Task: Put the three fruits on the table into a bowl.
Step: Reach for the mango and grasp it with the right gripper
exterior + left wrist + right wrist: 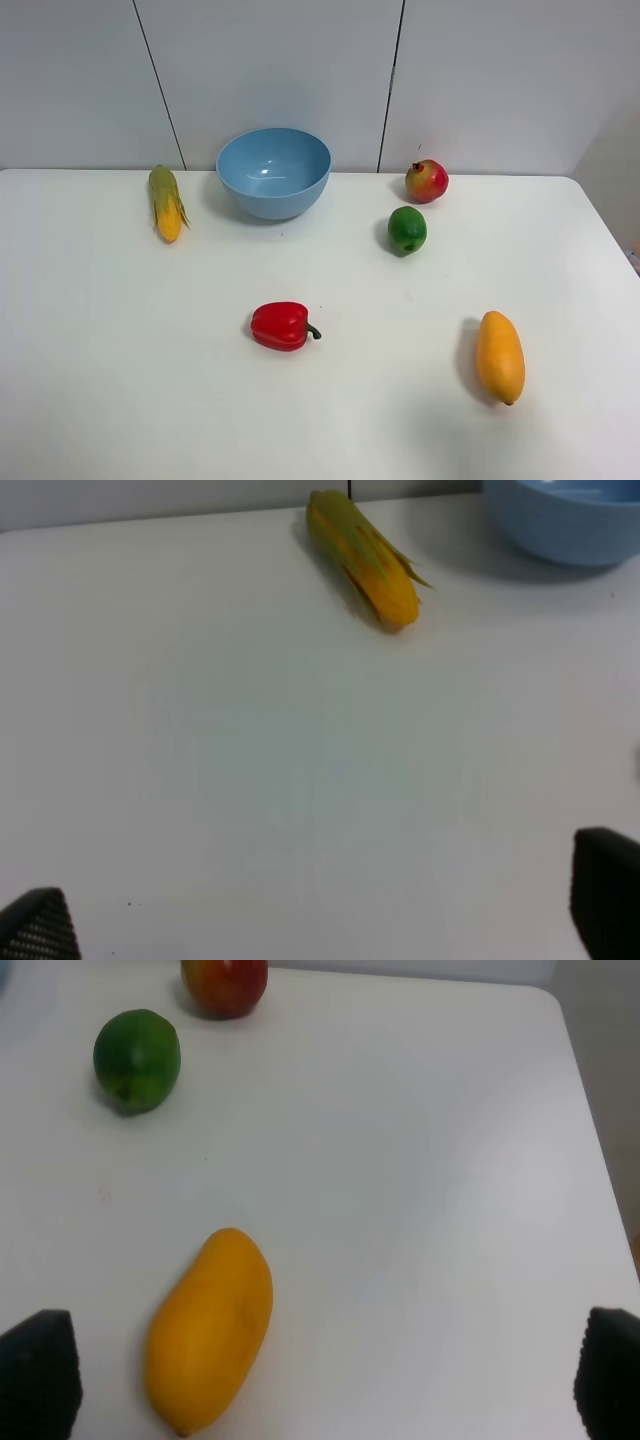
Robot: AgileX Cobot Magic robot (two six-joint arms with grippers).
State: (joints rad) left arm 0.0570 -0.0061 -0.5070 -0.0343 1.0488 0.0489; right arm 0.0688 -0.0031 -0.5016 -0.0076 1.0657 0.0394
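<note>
On the white table (120,330), a light-blue bowl (273,171) stands at the back, empty. To its right sit a red-and-yellow round fruit (427,181) and a green lime-like fruit (407,229). An orange-yellow mango (500,356) lies front right. Neither arm shows in the high view. In the right wrist view my right gripper (322,1375) stands open, with the mango (207,1330) on the table ahead, nearer one fingertip, untouched. The green fruit (137,1060) and red fruit (225,984) lie beyond. My left gripper (320,910) is open over bare table.
A corn cob (167,202) with green husk lies left of the bowl; the left wrist view shows the cob (362,558) beside the bowl's rim (565,525). A red bell pepper (281,325) lies front centre. The table's right edge (605,230) runs near the mango.
</note>
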